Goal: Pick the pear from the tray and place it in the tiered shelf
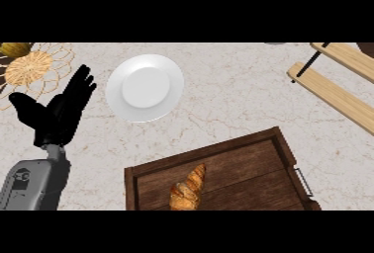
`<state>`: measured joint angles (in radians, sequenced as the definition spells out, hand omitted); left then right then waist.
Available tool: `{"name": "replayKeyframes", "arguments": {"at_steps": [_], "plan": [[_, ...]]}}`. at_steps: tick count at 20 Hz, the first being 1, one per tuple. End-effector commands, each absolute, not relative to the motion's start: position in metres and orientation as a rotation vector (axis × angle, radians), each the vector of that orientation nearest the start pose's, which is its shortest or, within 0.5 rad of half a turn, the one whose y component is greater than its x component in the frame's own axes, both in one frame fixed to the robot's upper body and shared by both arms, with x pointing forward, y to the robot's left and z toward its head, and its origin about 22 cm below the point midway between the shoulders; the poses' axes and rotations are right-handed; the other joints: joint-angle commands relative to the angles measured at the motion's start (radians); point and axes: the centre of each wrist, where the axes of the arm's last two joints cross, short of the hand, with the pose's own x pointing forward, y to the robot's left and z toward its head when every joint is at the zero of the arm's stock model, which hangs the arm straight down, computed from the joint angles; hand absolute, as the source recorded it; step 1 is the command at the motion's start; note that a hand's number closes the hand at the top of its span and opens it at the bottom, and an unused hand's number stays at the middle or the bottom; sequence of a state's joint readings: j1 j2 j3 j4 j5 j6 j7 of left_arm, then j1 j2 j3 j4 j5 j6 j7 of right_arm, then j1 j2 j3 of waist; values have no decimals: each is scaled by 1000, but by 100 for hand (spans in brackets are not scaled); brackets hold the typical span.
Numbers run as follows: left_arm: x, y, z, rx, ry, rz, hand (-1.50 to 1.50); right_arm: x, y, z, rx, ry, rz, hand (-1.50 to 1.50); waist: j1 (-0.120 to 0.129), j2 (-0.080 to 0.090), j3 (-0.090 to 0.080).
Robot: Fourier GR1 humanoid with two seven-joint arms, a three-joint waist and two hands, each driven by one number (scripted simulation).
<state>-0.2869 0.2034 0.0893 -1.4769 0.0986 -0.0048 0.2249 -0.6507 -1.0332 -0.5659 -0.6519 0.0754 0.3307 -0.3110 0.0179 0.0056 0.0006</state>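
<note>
Woven ornament (29, 69): straw-coloured, lying on the counter (234, 113) in the upper left corner.
Left robot hand (62, 111): black and released, holding nothing. Its fingers are straight and point up the view, with the thumb spread to the left. It rests near the left edge, just beside the ornament.
Forearm (33, 185): grey, coming in from the lower left corner.
Plate (145, 87): white and round, just right of the fingertips and apart from them.
Tray (248, 168): dark wood, set askew at lower centre and cut by the lower edge.
Croissant (188, 190): golden brown, lying in the tray's left part.
Pear: partly seen above the ornament, cut by the top edge.
Tray handle (303, 181): metal, on the tray's right end.
Tiered shelf (332, 94): pale slats on black rods at upper right, apart from the tray.
</note>
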Motion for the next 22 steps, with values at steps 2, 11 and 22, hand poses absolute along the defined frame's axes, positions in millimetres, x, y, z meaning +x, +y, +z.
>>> {"name": "replayKeyframes", "arguments": {"at_steps": [2, 11, 22], "plan": [[301, 251, 72, 63, -1533, -79, 0, 250, -598, 246, -599, -1691, 141, -150, 7, 0, 2], [302, 270, 74, 67, -1539, -55, 0, 167, -644, 293, -565, -1717, 123, -150, 5, 7, 7], [298, 287, 67, 110, -1543, -20, 0, 151, -648, 286, -472, -1841, 289, -150, -38, -3, 10]]}}
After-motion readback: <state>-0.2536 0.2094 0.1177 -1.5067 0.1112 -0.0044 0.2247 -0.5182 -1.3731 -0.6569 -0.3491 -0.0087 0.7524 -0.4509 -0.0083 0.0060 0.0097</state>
